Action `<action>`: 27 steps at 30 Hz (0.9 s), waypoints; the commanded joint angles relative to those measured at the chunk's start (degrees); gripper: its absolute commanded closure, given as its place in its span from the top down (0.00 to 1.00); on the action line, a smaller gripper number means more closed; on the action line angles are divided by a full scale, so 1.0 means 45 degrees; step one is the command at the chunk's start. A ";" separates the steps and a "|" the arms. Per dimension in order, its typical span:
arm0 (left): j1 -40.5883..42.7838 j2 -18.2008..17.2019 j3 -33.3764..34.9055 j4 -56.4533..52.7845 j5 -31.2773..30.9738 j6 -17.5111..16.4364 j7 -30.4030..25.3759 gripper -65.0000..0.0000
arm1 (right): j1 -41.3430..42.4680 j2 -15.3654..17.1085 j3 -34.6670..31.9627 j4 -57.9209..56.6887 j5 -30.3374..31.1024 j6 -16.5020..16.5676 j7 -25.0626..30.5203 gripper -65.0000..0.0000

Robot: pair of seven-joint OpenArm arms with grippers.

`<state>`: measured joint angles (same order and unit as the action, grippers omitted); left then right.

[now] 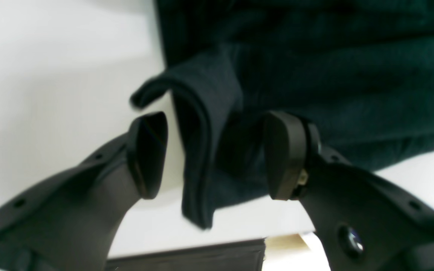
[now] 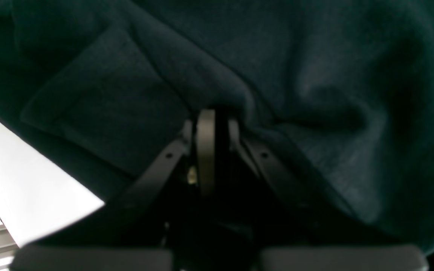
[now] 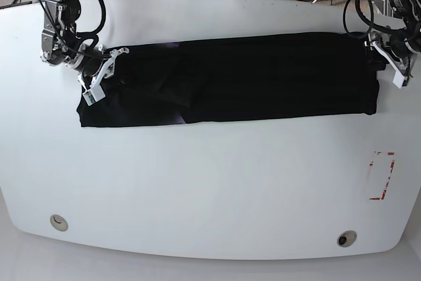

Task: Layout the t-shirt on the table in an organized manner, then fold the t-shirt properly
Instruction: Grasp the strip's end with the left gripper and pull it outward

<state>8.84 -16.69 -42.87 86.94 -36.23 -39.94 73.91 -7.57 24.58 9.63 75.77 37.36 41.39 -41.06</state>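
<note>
Right gripper (image 2: 212,124) first: its jaws are pinched together on a bunched fold of the t-shirt (image 2: 277,75), the dark cloth rising over the fingertips and filling nearly the whole wrist view. Only a wedge of the white table (image 2: 32,195) shows at the lower left there. From the base view, that same gripper (image 3: 105,70) sits at the shirt's end on the picture's left, biting the upper corner of the cloth.

Over to the left gripper (image 1: 213,154): jaws spread wide, holding nothing. A folded edge of the shirt (image 1: 202,150) stands up between the two pads, apart from the one on the left of the view; whether it touches the other pad I cannot tell. The rest of the shirt (image 1: 333,75) spreads away above it. In the base view this gripper (image 3: 388,57) is at the far right end of the garment, just by its upper corner.

The t-shirt (image 3: 230,80) itself lies as a long black band across the upper half of the table (image 3: 197,189), print hidden, with some wrinkles toward the left end. Red tape marks (image 3: 381,176) sit near the table's right edge, well clear of the cloth, and two small round holes (image 3: 58,222) lie along the near edge.
</note>
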 commanded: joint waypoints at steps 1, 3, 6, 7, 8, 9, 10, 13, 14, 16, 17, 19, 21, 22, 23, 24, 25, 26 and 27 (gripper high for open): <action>-0.0314 -0.0287 0.0082 0.0168 -0.0203 -0.0013 -0.0258 0.58 | -0.0222 -0.0021 -0.0118 -0.0105 -0.1182 -0.0308 -0.1318 0.07; -0.0451 -0.0287 0.0238 0.0168 -0.0203 -0.0013 -0.0258 0.58 | -0.0222 -0.0119 -0.0118 -0.0105 -0.1182 -0.0308 -0.1318 0.07; -0.0646 -0.0287 0.0433 0.0168 -0.0203 -0.0013 -0.0258 0.54 | -0.0222 -0.0177 -0.0118 -0.0105 -0.1182 -0.0308 -0.1318 0.07; -0.0666 -0.0287 0.0492 0.0149 -0.0203 -0.0013 -0.0278 0.50 | -0.0222 -0.0197 -0.0118 -0.0105 -0.1182 -0.0308 -0.1318 0.07; -0.0666 -0.0287 0.0511 0.0149 -0.0203 -0.0013 -0.0278 0.46 | -0.0222 -0.0197 -0.0118 -0.0105 -0.1182 -0.0308 -0.1318 0.07; -0.0705 -0.0287 0.0570 0.0129 -0.0203 -0.0013 -0.0278 0.40 | -0.0222 -0.0216 -0.0118 -0.0105 -0.1182 -0.0308 -0.1318 0.07; -0.0822 -0.0287 0.0687 0.0109 -0.0203 -0.0013 -0.0278 0.32 | -0.0222 -0.0216 -0.0118 -0.0105 -0.1182 -0.0308 -0.1318 0.07; -0.0939 -0.0365 0.0980 0.0090 -0.0184 -0.0013 -0.0278 0.13 | -0.0222 -0.0236 -0.0098 -0.0105 -0.1182 -0.0308 -0.1318 0.07; -0.0959 -0.0443 0.1078 0.0090 -0.0125 -0.0013 -0.0278 0.09 | -0.0222 -0.0236 -0.0098 -0.0105 -0.1182 -0.0308 -0.1318 0.07; -0.0978 -0.0619 0.1488 0.0090 0.0070 -0.0013 -0.0278 0.02 | -0.0222 -0.0255 -0.0098 -0.0105 -0.1182 -0.0308 -0.1318 0.07; -0.0978 -0.0658 0.1605 0.0109 0.0148 -0.0013 -0.0278 0.02 | -0.0222 -0.0255 -0.0098 -0.0105 -0.1182 -0.0308 -0.1318 0.07; -0.0998 -0.0677 0.1762 0.0168 0.0324 -0.0013 -0.0278 0.02 | -0.0222 -0.0255 -0.0079 -0.0105 -0.1182 -0.0308 -0.1318 0.07; -0.0998 -0.0677 0.1762 0.0285 0.0402 -0.0013 -0.0278 0.02 | -0.0222 -0.0255 -0.0079 -0.0105 -0.1182 -0.0308 -0.1318 0.07; -0.1017 -0.0775 0.1762 0.0442 0.0402 -0.0013 -0.0278 0.02 | -0.0222 -0.0255 -0.0079 -0.0105 -0.1182 -0.0308 -0.1318 0.07; -0.1017 -0.0853 0.1762 0.0578 0.0383 -0.0013 -0.0278 0.02 | -0.0222 -0.0255 -0.0079 -0.0105 -0.1182 -0.0308 -0.1318 0.07; -0.1037 -0.0873 0.1762 0.0676 0.0363 -0.0013 -0.0278 0.02 | -0.0222 -0.0255 -0.0079 -0.0105 -0.1182 -0.0308 -0.1318 0.07; -0.1115 -0.0912 0.1762 0.0793 0.0363 -0.0013 -0.0258 0.02 | -0.0222 -0.0255 -0.0079 -0.0105 -0.1182 -0.0308 -0.1318 0.07; -0.1232 -0.0931 0.1781 0.0910 0.0363 -0.0013 -0.0219 0.02 | -0.0222 -0.0255 -0.0079 -0.0105 -0.1182 -0.0308 -0.1318 0.07; -0.1310 -0.0931 0.1781 0.0950 0.0363 -0.0013 -0.0200 0.02 | -0.0202 -0.0255 -0.0079 -0.0105 -0.1182 -0.0308 -0.1318 0.07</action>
<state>4.71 -19.49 -34.59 89.21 -33.91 -39.94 73.76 -7.57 23.29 9.69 75.79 37.69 41.39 -41.04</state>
